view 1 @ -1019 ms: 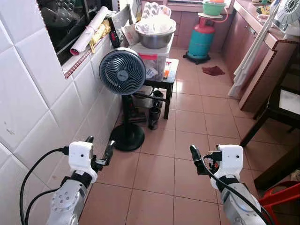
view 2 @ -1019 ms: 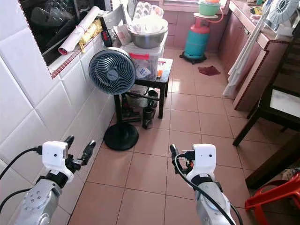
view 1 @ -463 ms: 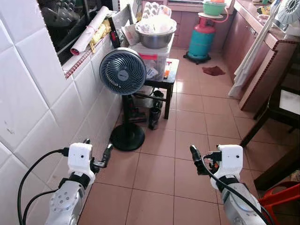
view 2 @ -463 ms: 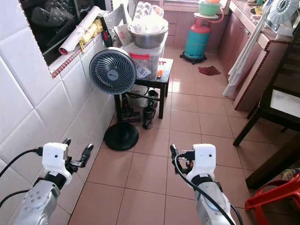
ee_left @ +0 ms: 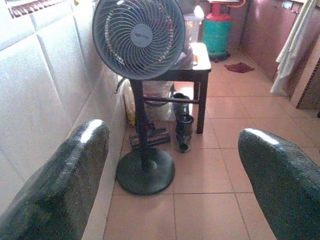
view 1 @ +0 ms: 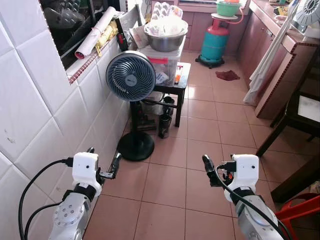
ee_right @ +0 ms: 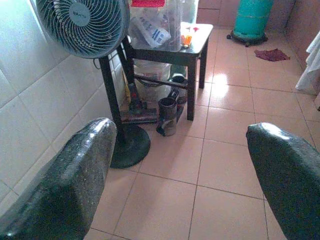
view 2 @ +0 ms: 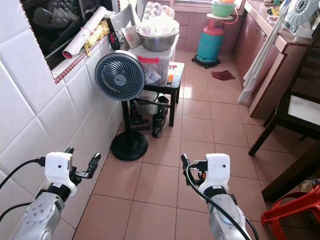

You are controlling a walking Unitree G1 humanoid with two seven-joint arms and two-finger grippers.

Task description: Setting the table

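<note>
So the robot's standing in a narrow tiled kitchen passage, both arms held out low in front of it over the terracotta floor point(view 1: 165, 185). The left gripper point(view 1: 103, 162) is right up beside the white tiled wall point(view 1: 35, 95), jaws apart with nothing between them. The right gripper point(ee_right: 180, 165) hovers over the floor further right, and the wrist view shows its jaws spread wide too, nothing held. You can see one black finger point(view 1: 207, 167) poking forward from the white housing.

Straight ahead there's a grey pedestal fan point(view 1: 131, 76) on a round black base, standing just beside the wall. Behind it is a small dark side table point(view 1: 176, 85), and on that tabletop sits a clear plastic storage box point(view 1: 161, 62) with a big metal bowl point(view 1: 165, 37) on top, stuffed with something white. Under the table are some dark odds and ends, including what looks like a cordless vacuum part point(view 1: 164, 124) on the floor.

Further back a teal gas cylinder point(view 1: 215, 42) stands against the cabinets, with a green bowl point(view 1: 227, 7) on top of it. A dark red rag point(view 1: 227, 75) lies on the floor near it. On the right there's a dark wooden chair point(view 1: 300, 107), and a red plastic stool point(view 1: 300, 212) at the corner.

As for table-setting things, I can't pick out any dishes or cutlery besides those bowls.
</note>
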